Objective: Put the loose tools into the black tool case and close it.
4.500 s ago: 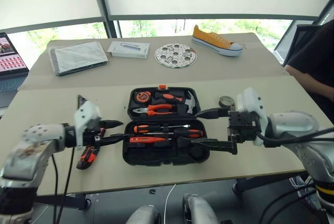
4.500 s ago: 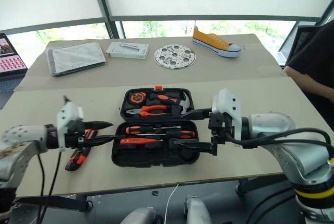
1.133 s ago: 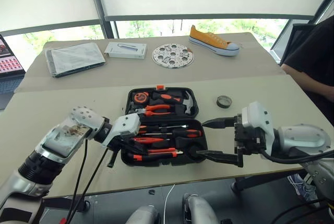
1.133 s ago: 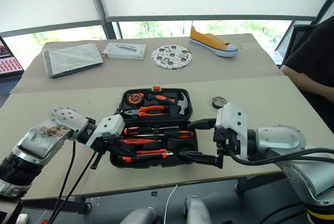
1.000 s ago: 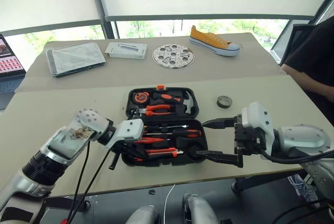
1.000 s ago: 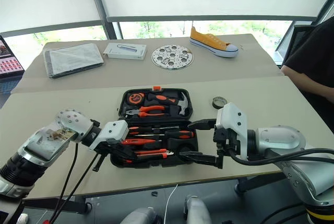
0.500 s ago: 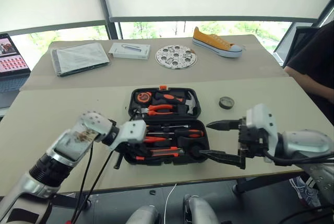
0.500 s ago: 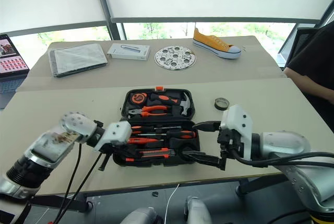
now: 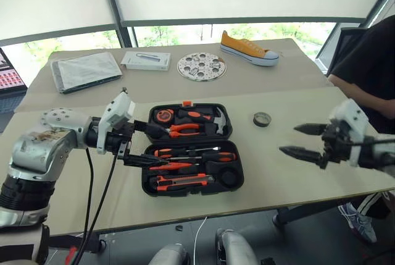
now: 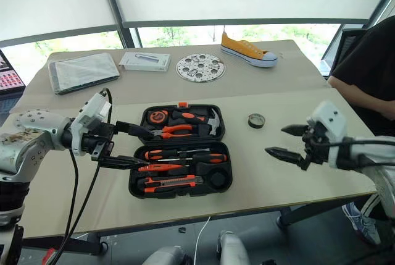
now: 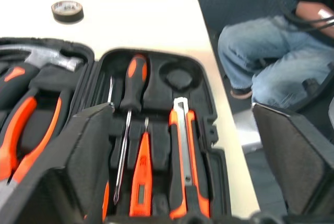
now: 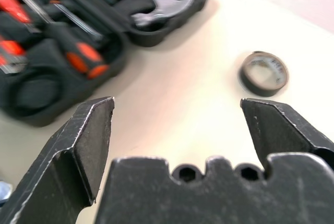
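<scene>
Beige tabletop [image 9: 74, 172] fills the near scene, with a second table behind it under a window carrying a folded grey cloth [image 9: 83, 70], a white box [image 9: 145, 60], a round perforated disc [image 9: 201, 66] and a yellow shoe [image 9: 249, 47]. On the near table the black tool case [image 9: 188, 147] lies open and flat, its orange latch at the far edge. The far half holds a tape measure, pliers [image 9: 185, 129] and a hammer [image 9: 217, 118]; the near half holds the screwdrivers [image 9: 188, 153], the slim orange tester and the utility knife [image 9: 183, 181], which lies along the near edge. A small grey tape roll [image 9: 262, 119] sits on the table to the right of the case, apart from it. The left gripper [image 9: 148, 144] hangs over the case's left edge with its fingers spread wide, holding nothing. The right gripper [image 9: 302, 141] hovers over bare table well right of the case, jaws wide and empty, the tape roll ahead of it.
</scene>
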Robot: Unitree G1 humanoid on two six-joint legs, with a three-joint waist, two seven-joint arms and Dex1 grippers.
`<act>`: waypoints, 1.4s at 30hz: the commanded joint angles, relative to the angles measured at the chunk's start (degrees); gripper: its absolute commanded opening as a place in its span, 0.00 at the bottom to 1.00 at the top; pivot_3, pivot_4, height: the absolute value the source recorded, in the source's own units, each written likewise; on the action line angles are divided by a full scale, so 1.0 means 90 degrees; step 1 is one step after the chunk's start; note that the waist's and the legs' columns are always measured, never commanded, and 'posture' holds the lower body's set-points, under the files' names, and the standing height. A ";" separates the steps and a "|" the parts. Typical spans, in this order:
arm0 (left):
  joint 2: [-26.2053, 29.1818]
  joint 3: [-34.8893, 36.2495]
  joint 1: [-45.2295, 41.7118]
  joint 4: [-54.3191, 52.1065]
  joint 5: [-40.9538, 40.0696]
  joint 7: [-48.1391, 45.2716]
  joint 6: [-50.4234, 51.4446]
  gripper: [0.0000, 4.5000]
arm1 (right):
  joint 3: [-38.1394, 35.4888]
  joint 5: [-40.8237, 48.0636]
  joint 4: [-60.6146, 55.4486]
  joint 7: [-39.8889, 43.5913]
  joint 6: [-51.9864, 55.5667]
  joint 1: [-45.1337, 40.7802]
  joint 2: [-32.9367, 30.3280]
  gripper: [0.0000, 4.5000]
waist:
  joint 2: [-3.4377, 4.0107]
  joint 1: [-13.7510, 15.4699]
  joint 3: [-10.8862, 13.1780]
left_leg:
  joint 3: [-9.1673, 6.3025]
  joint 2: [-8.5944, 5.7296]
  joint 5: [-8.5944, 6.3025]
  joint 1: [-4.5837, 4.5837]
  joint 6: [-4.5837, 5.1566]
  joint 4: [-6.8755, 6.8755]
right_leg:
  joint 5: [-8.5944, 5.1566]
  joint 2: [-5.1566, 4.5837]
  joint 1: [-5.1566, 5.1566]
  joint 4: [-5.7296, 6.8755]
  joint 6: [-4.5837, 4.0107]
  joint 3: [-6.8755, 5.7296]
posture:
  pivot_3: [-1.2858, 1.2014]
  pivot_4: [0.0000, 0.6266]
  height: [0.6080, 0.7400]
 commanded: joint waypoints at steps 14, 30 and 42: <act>-0.0072 -0.0049 0.0046 -0.0323 0.0041 0.0412 -0.0372 0.98 | 0.1974 -0.2995 0.5440 -0.0267 -0.2600 -0.3397 0.2011 1.00 | 0.0008 -0.0099 0.0004 | -0.0015 -0.0016 0.0028 -0.0050 0.0051 0.0012 | 0.0008 -0.0007 -0.0048 -0.0001 -0.0012 -0.0022 | 0.52 0.24 0.98; -0.0125 -0.0305 -0.0017 -0.0257 0.0151 0.0417 -0.0552 1.00 | 0.1395 -0.2747 0.5256 0.0890 -0.2789 -0.3776 0.2004 0.01 | 0.0015 -0.0131 0.0007 | -0.0016 -0.0016 0.0030 -0.0061 0.0048 0.0019 | 0.0015 -0.0007 -0.0062 0.0003 -0.0021 -0.0022 | 0.52 0.24 0.98; 0.0099 -0.0574 0.0401 -0.0738 0.0250 -0.0138 -0.1005 1.00 | 0.1488 -0.0195 -0.2274 0.2052 0.0147 -0.0677 0.0943 0.01 | 0.0020 -0.0064 0.0006 | -0.0019 -0.0009 0.0028 -0.0122 0.0047 0.0061 | 0.0027 -0.0004 -0.0115 0.0013 -0.0023 -0.0025 | 0.52 0.24 0.98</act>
